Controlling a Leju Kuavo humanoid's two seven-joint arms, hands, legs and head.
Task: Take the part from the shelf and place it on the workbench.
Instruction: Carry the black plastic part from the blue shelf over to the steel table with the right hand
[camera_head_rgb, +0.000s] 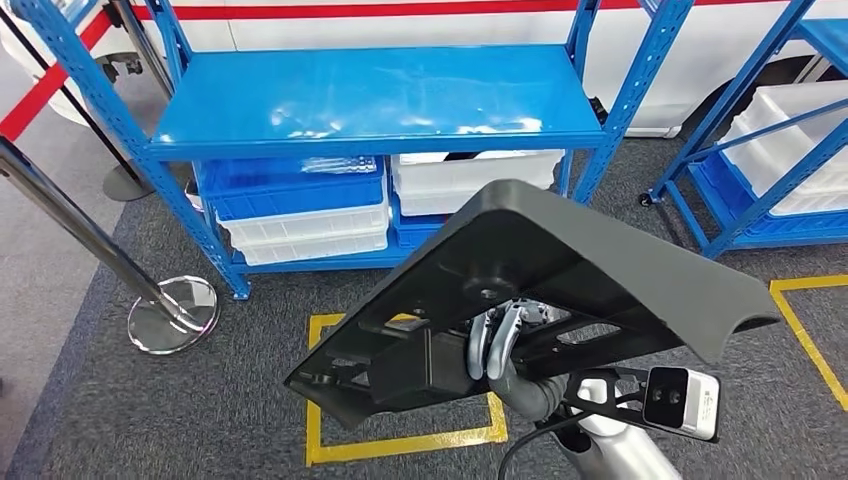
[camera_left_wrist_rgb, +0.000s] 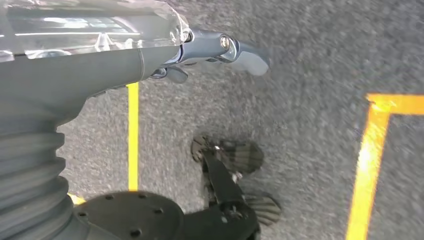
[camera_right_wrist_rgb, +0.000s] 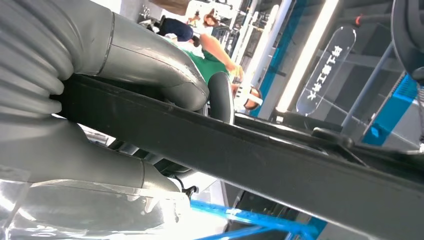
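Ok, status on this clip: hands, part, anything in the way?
Right hand grips the black part, off the shelf, tilted above the floor. Left hand hangs, holding nothing. Workbench not seen; nothing in the way.

The part (camera_head_rgb: 560, 270) is a large, flat, matte black plastic panel, seen from its underside. It occupies the centre and lower right of the head view, tilted, with its lower corner toward the bottom centre-left and its far edge rising toward the right. One long edge curls over into a rounded lip at the right. The underside carries moulded ribs, round bosses and cut-out openings. In the right wrist view the part (camera_right_wrist_rgb: 280, 165) crosses the frame diagonally as a dark bar.
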